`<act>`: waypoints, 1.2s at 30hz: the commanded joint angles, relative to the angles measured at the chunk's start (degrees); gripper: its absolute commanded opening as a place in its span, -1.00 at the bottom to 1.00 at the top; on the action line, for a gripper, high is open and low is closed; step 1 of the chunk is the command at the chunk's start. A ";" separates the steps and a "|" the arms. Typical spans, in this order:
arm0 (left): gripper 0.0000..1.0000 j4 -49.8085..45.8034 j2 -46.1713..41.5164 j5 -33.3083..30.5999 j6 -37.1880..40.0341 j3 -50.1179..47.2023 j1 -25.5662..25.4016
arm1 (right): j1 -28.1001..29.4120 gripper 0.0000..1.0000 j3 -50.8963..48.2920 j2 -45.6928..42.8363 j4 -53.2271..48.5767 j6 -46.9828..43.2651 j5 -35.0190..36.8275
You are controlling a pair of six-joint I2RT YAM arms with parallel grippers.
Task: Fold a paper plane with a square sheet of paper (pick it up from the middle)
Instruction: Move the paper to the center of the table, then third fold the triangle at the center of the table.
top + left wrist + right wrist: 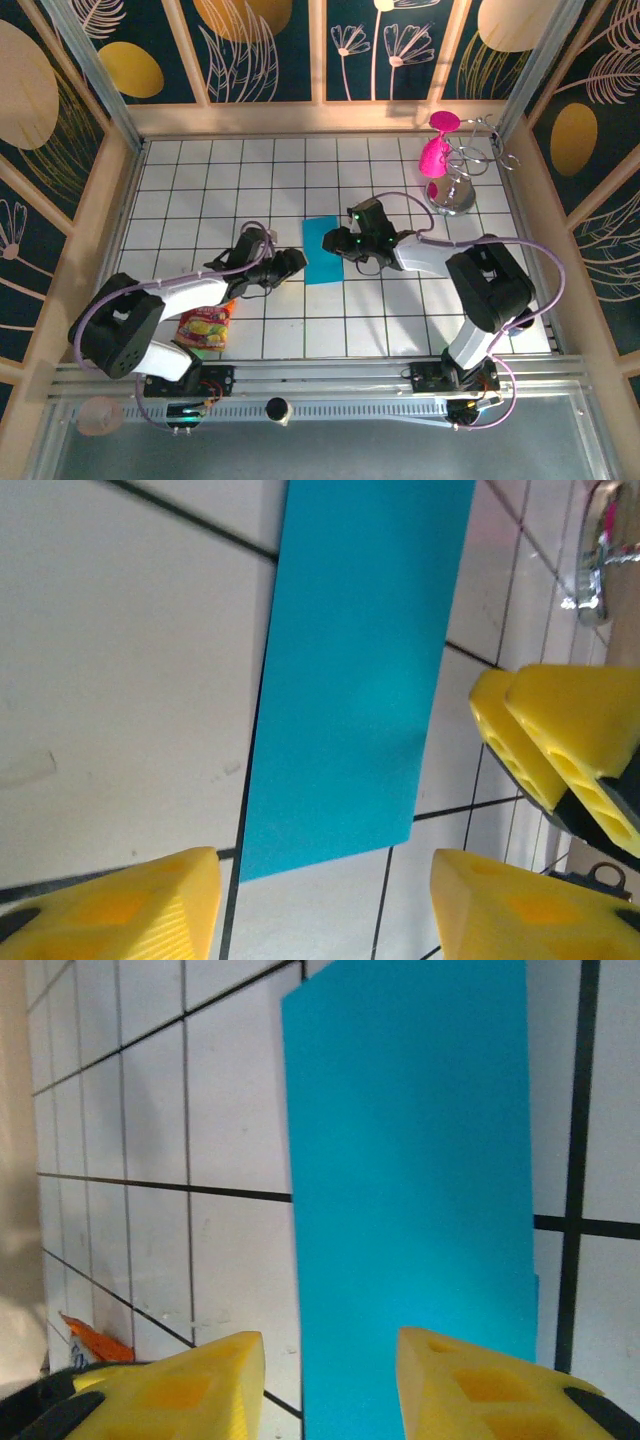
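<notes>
Before you: the square sheet of paper (350, 680), matt and smooth; the table (120, 630), glossy, faintly scuffed tile; the left gripper's fingers (130, 905), finely ridged plastic; the stand (452, 197), mirror-bright polished metal.

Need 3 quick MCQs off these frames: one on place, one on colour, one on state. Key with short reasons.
1. Where is the thin turquoise-blue sheet of paper?
A. In the far left corner
B. Between the left gripper and the right gripper
C. Against the back wall

2. What colour are the left gripper's fingers?
A. Black
B. Pink
C. Yellow

3. How does the paper lie?
A. Flat on the white tiled table
B. Lifted in the air
C. Crumpled into a ball

Key: 1 B, the top view shows it mid-table between both grippers. 2 C, the left wrist view shows yellow fingers. 3 A, both wrist views show it flat on the tiles.
</notes>
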 commanded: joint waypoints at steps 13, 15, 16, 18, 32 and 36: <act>-0.21 2.24 6.77 3.20 -4.02 1.99 -2.53 | -1.37 -0.29 -2.28 5.98 1.10 4.79 0.28; -0.23 1.97 7.40 3.22 -3.93 2.36 -2.54 | -1.63 -0.30 -2.58 6.19 1.09 5.16 0.10; -0.24 1.86 7.67 3.18 -3.93 2.56 -2.56 | -1.64 -0.30 -2.81 6.20 1.18 5.27 -0.06; -0.27 2.21 8.15 3.42 -3.84 2.84 -2.54 | -1.73 -0.30 -3.03 6.36 1.27 5.32 -0.32; -0.40 7.68 14.65 6.52 -2.46 9.05 -0.79 | -2.40 -0.31 -4.51 5.53 2.23 5.22 -1.23; -0.40 7.60 16.47 6.46 -1.86 9.17 1.00 | -2.77 -0.31 -4.94 4.90 2.32 5.04 -1.30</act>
